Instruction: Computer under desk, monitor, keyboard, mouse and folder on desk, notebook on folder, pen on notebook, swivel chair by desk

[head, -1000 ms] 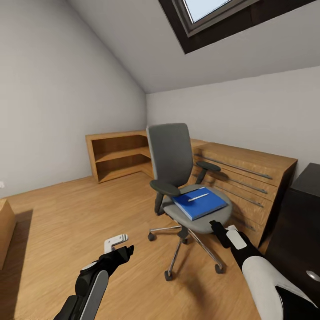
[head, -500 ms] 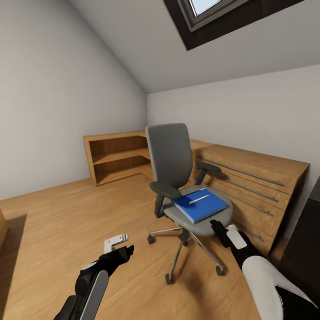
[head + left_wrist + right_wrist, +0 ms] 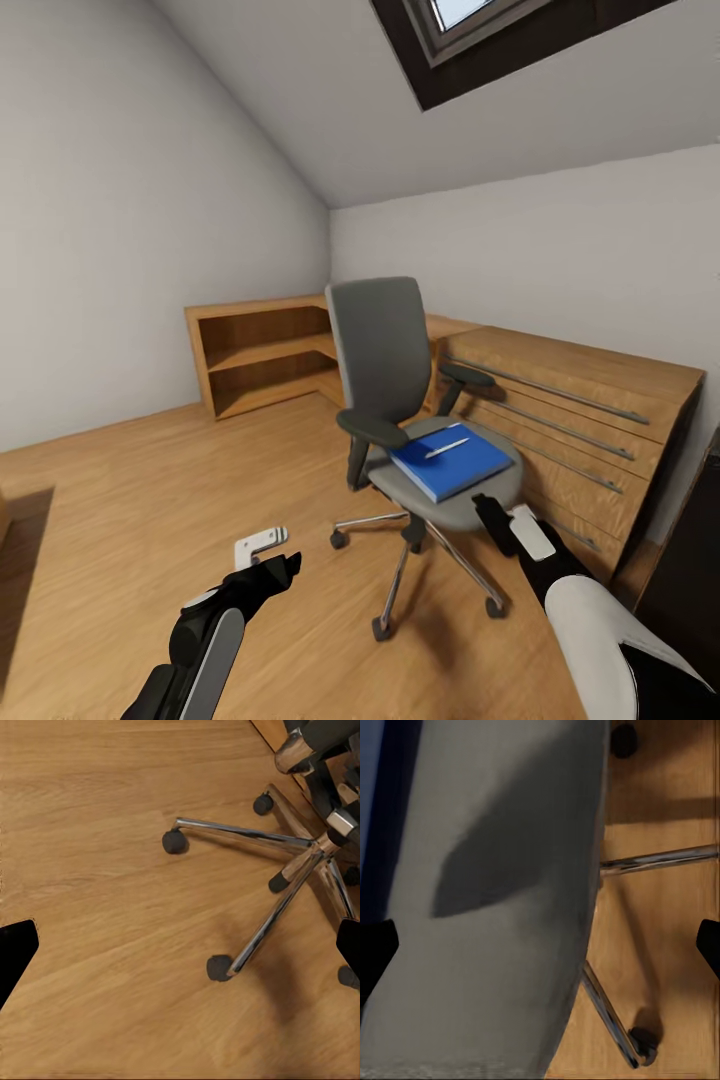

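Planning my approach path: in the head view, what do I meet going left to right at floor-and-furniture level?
Open wooden shelf unit → swivel chair carrying the blue folder → long wooden drawer cabinet → black cabinet edge.

Folder (image 3: 449,461) on swivel chair (image 3: 400,400) seat

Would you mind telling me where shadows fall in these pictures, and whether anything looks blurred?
Head view: sharp; the swivel chair casts a soft shadow on the floor. Left wrist view: faint shadow beneath the chrome base. Right wrist view: dark shadow across the grey seat, slightly soft.
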`<state>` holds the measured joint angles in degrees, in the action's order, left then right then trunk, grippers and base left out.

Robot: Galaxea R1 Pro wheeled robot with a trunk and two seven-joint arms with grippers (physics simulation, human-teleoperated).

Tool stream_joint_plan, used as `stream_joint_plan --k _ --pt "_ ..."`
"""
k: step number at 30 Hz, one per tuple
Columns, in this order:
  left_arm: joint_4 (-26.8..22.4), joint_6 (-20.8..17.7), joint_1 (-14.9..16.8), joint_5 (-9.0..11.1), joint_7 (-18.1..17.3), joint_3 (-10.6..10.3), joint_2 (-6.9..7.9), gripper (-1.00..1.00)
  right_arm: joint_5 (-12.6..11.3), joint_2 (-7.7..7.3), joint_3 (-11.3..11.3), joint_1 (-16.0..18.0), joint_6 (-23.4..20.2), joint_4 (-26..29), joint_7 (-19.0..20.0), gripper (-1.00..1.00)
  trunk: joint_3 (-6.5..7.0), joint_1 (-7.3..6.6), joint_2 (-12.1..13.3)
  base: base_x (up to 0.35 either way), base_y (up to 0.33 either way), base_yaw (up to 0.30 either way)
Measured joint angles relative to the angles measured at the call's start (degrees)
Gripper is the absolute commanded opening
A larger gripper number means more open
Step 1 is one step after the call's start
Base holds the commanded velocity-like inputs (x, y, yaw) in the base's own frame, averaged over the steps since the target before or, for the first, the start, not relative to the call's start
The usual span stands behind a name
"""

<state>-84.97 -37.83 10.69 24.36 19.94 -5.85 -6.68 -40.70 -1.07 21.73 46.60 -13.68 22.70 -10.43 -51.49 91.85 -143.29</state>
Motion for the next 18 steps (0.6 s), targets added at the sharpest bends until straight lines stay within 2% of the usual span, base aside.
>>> stream_joint_plan --k 5,18 --pt "0.05 0.0 0.0 0.0 0.0 0.0 0.0 1.0 0.1 0.0 0.01 0.01 -0.01 -0.51 -0.01 1.0 0.0 -0.01 0.0 -0.203 0.0 0.0" --pt "0.06 0.0 0.0 0.0 0.0 0.0 0.0 1.0 0.21 -0.01 -0.04 0.01 0.0 -0.61 -0.02 1.0 0.0 -0.02 0.0 -0.012 0.0 0.0"
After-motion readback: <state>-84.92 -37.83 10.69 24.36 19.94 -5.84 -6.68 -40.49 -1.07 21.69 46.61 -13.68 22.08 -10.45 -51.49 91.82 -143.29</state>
